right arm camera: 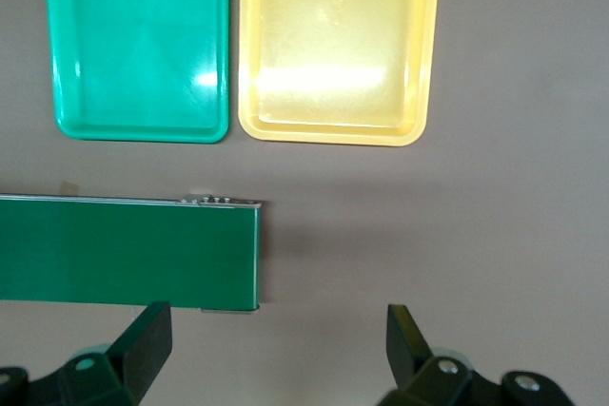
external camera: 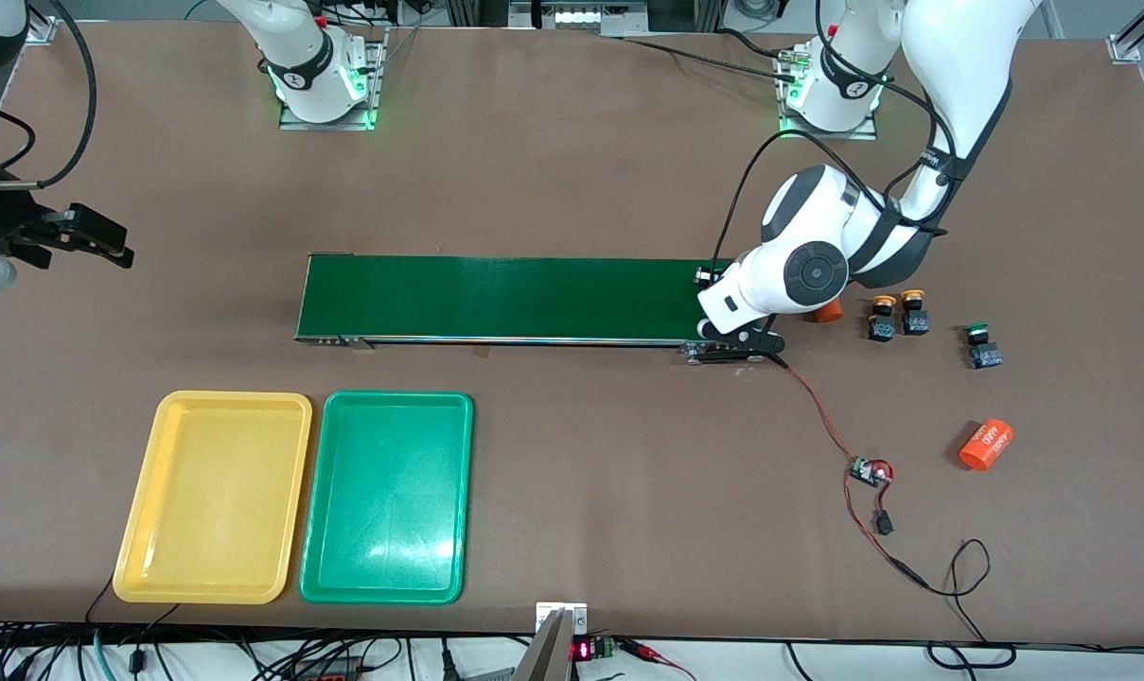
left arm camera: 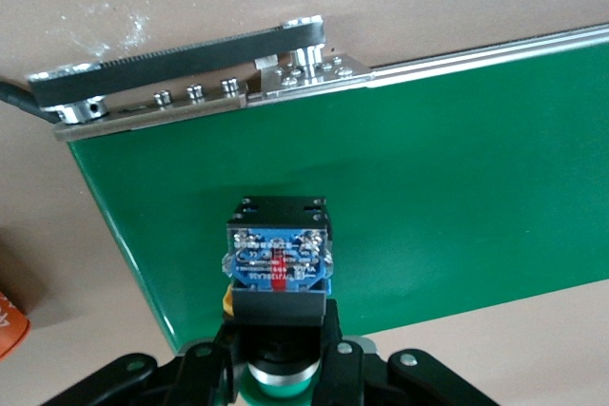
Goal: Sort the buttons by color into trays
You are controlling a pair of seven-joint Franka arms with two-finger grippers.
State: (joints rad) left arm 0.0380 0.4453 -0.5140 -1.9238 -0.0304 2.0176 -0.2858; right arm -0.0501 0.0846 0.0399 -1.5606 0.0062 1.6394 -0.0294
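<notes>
My left gripper (left arm camera: 278, 332) is shut on a green-capped button (left arm camera: 278, 259) and holds it over the dark-green conveyor belt (left arm camera: 457, 197) at the left arm's end. In the front view that hand (external camera: 737, 303) hides the button. Two yellow-orange capped buttons (external camera: 881, 319) (external camera: 914, 314) and one green-capped button (external camera: 980, 346) stand on the table toward the left arm's end. The yellow tray (external camera: 214, 497) and the green tray (external camera: 387, 497) lie empty side by side, nearer the front camera than the belt (external camera: 505, 298). My right gripper (external camera: 98, 241) (right arm camera: 276, 330) is open and empty, over bare table off the belt's other end.
An orange cylinder (external camera: 986, 445) lies nearer the camera than the buttons. Another orange cylinder (external camera: 825, 312) lies partly hidden beside the left hand. A small circuit board (external camera: 870, 471) with red-black wires runs from the belt's motor end.
</notes>
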